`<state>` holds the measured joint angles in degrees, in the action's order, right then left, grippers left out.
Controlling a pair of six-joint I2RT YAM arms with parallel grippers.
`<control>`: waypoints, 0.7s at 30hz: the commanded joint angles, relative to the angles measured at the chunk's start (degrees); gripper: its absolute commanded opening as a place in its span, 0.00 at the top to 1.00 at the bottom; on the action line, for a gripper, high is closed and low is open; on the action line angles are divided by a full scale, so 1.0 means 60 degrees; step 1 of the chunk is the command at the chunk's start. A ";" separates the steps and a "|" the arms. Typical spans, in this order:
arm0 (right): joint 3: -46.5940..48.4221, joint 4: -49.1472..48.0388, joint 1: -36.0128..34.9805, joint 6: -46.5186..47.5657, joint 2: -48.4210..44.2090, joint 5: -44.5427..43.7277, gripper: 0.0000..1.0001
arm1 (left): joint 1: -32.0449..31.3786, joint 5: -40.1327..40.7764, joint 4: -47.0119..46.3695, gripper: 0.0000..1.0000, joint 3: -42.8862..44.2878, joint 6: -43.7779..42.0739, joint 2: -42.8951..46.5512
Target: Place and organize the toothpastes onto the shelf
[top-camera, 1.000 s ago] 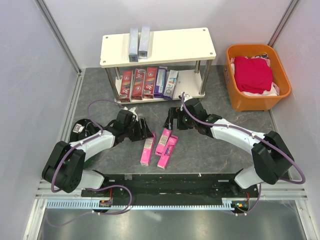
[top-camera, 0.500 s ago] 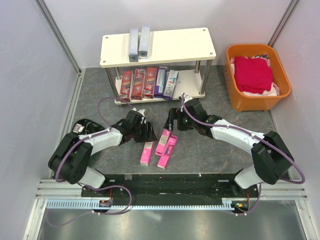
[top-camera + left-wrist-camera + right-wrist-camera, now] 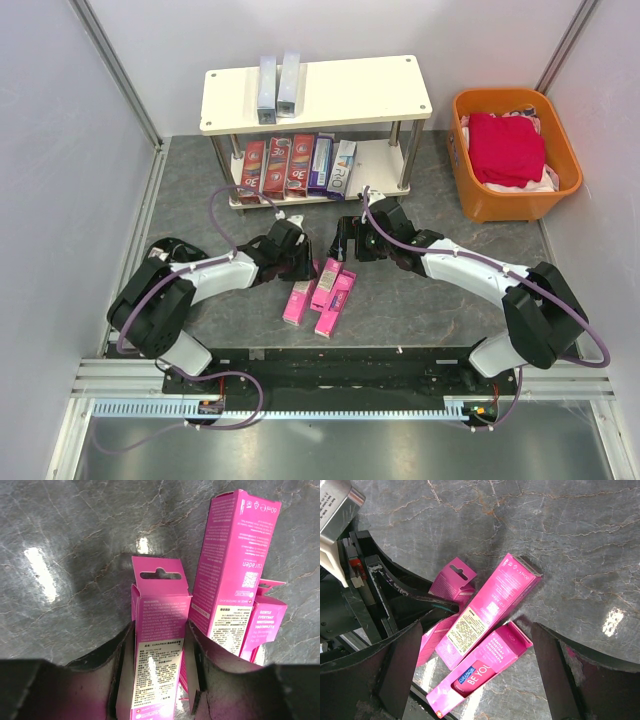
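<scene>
My left gripper (image 3: 160, 630) is pinching one pink carton (image 3: 159, 670) by its long sides, with a finger pressing each side, down at the grey table (image 3: 200, 215). My right gripper (image 3: 477, 630) is hanging spread wide above two more pink cartons (image 3: 487, 607), which are lying just beside the first. Behind them the shelf (image 3: 380, 95) is carrying two silver cartons (image 3: 278, 85) on top. Below are three red cartons (image 3: 276, 165), a purple carton (image 3: 321, 162) and a white carton (image 3: 341, 168).

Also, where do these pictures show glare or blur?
Left wrist: glare patches on the table, print on the nearest pink carton washed out low down. Right wrist: one glare spot at right, own fingers blurred. Top external: even, sharp.
</scene>
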<state>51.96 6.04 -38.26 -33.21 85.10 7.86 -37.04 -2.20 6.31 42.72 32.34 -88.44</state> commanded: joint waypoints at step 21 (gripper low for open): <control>-0.0135 -0.0934 -0.0815 -0.0104 -0.0751 0.0082 0.02 | 0.3300 -0.3719 -0.1007 0.75 0.0292 0.0806 0.1865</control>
<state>51.42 3.29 -41.54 -33.28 82.39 8.73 -20.91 -15.11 6.31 42.92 33.28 -79.92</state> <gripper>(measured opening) 0.982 0.455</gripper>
